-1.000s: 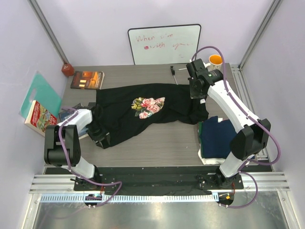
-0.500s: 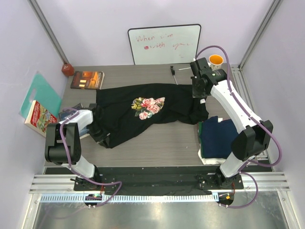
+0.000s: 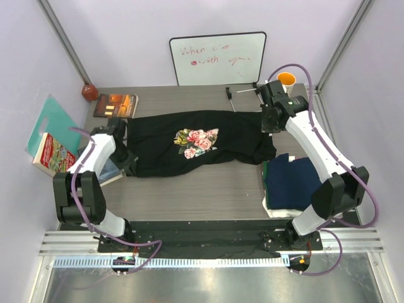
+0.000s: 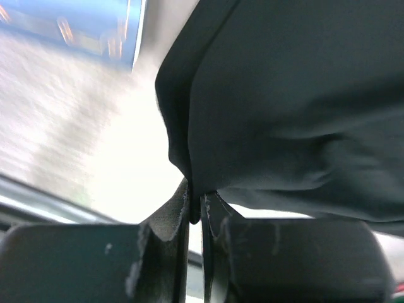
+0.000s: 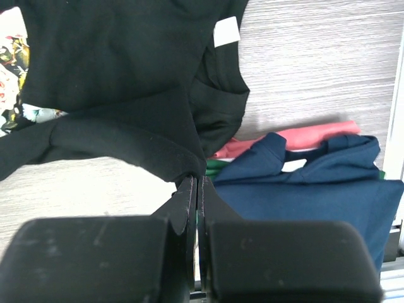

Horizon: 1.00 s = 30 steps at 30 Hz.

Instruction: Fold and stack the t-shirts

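Note:
The black t-shirt (image 3: 214, 142) with a pink floral print (image 3: 196, 140) is stretched out across the middle of the table. My left gripper (image 3: 122, 130) is shut on its left edge; in the left wrist view the black cloth (image 4: 284, 95) is pinched between the fingertips (image 4: 196, 205). My right gripper (image 3: 272, 120) is shut on the shirt's right end, with a fold of black cloth (image 5: 126, 136) pinched at its tips (image 5: 197, 180). A stack of folded t-shirts lies at the near right with a navy one (image 3: 293, 182) (image 5: 315, 189) on top. Pink (image 5: 309, 134) and green (image 5: 218, 166) ones show beneath it.
A whiteboard (image 3: 218, 58) leans on the back wall, with an orange cup (image 3: 286, 79) at the back right. On the left are a book (image 3: 116, 105), a teal board (image 3: 53, 122), a second book (image 3: 53, 154), a red object (image 3: 89, 92) and a blue-covered item (image 3: 108, 172).
My left gripper has shut on the shirt's left edge and carried it away from me, pulling up the drooping near-left part. My right gripper has shifted slightly right, still holding the shirt.

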{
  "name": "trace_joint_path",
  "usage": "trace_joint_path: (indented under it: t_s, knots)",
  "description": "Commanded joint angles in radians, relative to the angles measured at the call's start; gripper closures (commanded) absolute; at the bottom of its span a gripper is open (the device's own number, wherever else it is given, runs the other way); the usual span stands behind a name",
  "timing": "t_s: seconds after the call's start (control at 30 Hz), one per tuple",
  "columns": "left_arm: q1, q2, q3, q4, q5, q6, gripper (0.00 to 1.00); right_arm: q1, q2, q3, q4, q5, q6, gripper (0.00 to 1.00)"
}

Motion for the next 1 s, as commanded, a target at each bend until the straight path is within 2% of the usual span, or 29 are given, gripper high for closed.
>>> trace_joint_path:
  t_s: [0.0,0.13,0.23,0.63,0.97]
  knots:
    - [0.022,-0.073,0.147,-0.054,-0.069,0.056,0.93,-0.005,-0.154,-0.041,0.028,0.005,0.029,0.99]
    - [0.045,-0.108,0.155,-0.055,-0.075,0.082,0.94,-0.005,-0.254,-0.113,0.002,-0.061,0.06,0.99]
    - [0.073,-0.14,0.14,-0.042,-0.073,0.084,0.94,-0.005,-0.324,-0.158,-0.017,-0.054,0.086,0.99]
    - [0.09,-0.343,0.092,0.027,-0.049,0.123,0.94,-0.005,-0.677,-0.219,0.012,-0.17,0.133,0.99]
    - [0.09,-0.435,0.0,0.014,-0.046,0.131,0.94,-0.006,-0.76,-0.317,-0.064,-0.222,0.175,0.99]
